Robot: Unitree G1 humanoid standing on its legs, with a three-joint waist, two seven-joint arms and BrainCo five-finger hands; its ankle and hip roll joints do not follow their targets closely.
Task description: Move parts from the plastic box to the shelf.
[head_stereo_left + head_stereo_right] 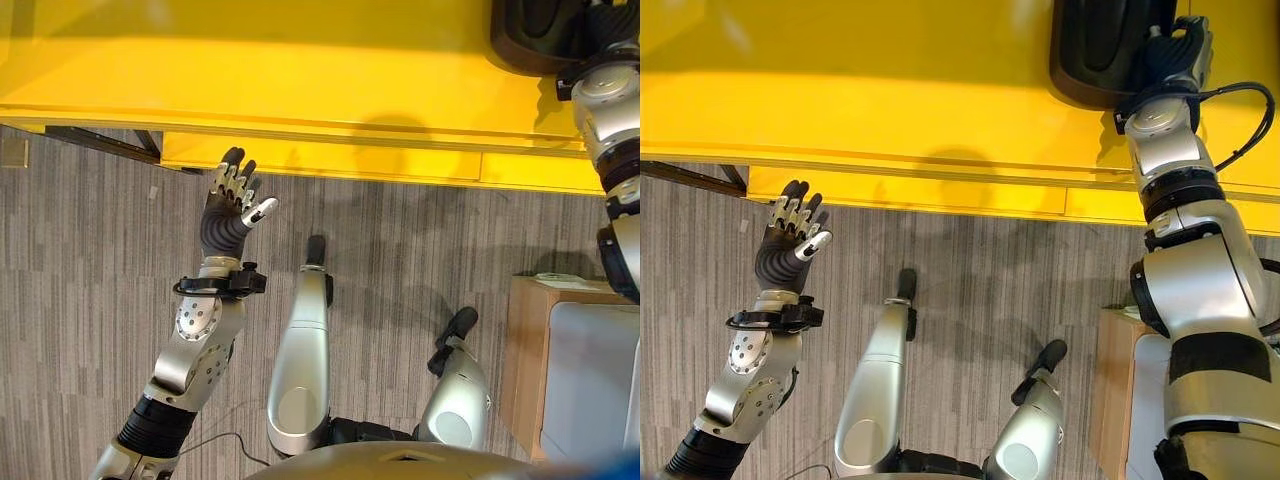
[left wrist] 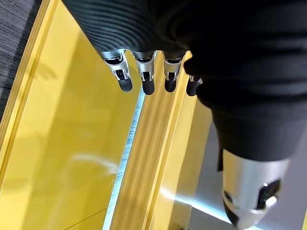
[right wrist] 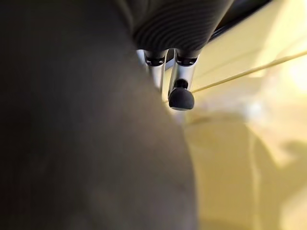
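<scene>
One black moulded part lies on the yellow shelf, upper right — right hand against it, fingers partly curled, grip untellable; left hand spread, empty — delivery nearly done.

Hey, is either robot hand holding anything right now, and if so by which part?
The left robot hand is open and empty. The right robot hand rests against a black part on the yellow shelf; its grip cannot be told.

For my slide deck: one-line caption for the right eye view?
Right hand against a black part on the yellow shelf; left hand open above the floor.
</scene>
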